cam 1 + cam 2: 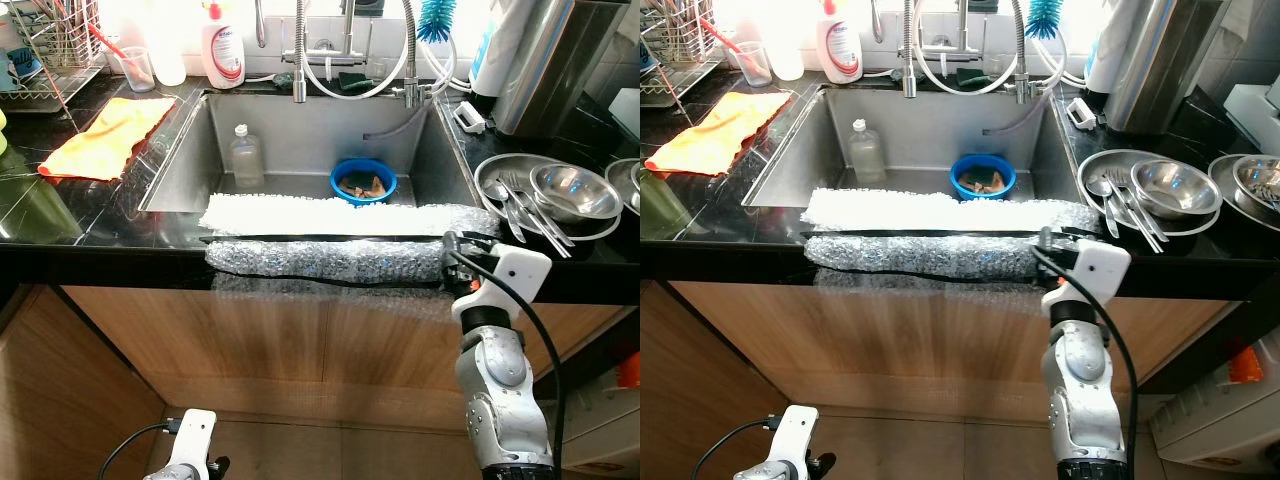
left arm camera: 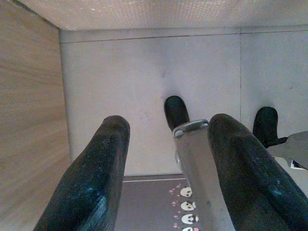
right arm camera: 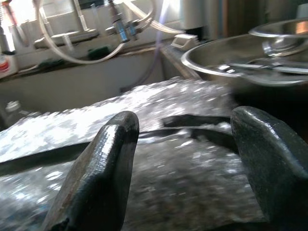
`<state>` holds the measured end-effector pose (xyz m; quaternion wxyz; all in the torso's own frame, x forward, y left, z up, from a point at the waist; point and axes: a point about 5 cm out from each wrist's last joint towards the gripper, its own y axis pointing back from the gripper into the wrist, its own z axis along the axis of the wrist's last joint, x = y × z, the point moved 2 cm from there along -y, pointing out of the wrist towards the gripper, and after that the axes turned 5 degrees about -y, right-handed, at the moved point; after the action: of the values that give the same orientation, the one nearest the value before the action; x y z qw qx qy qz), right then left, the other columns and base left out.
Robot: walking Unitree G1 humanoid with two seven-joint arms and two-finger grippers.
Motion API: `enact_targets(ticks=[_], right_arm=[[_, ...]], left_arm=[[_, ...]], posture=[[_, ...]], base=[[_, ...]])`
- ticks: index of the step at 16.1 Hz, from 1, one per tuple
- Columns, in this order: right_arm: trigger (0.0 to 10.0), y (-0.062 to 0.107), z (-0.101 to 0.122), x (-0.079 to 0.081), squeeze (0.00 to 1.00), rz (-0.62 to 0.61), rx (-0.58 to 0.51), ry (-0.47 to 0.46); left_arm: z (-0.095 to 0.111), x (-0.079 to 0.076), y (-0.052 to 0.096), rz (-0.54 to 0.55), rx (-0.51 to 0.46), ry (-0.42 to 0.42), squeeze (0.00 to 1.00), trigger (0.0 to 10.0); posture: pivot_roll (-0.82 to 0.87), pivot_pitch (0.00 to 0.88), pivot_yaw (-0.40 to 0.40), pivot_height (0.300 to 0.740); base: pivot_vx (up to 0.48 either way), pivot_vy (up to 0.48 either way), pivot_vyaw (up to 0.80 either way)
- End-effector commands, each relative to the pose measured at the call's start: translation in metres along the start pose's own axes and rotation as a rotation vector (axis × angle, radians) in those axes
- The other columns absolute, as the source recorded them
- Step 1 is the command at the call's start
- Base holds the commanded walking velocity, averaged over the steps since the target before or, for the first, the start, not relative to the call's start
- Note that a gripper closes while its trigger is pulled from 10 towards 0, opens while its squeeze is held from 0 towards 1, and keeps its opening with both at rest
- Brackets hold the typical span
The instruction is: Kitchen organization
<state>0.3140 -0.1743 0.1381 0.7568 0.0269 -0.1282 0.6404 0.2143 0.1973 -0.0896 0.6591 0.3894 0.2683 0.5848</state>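
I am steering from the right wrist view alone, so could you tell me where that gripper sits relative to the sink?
Observer: The right gripper, fingers open, is at the counter's front edge, by the right end of the bubble wrap draped over the sink rim.
Operator: What is inside the sink?
Observer: A blue bowl and a clear bottle.
Operator: And the left arm?
Observer: The left gripper hangs low, open, above the floor.
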Motion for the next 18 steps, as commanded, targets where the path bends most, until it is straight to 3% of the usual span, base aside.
enact_targets(ticks=[1,18], right_arm=[[10.0,0.002,0.001,-0.004,0.0,-0.029,-0.014,-0.008],[10.0,0.002,0.01,-0.02,0.0,-0.157,-0.086,0.02]], left_arm=[[-0.006,0.003,0.001,0.007,0.023,0.002,0.0,10.0],[-0.006,0.003,0.001,0.008,0.021,0.0,0.0,10.0]], posture=[[-0.03,0.075,-0.002,0.74],[-0.03,0.076,0.001,0.74]], base=[[0.0,0.0,0.0],[0.0,0.0,0.0]])
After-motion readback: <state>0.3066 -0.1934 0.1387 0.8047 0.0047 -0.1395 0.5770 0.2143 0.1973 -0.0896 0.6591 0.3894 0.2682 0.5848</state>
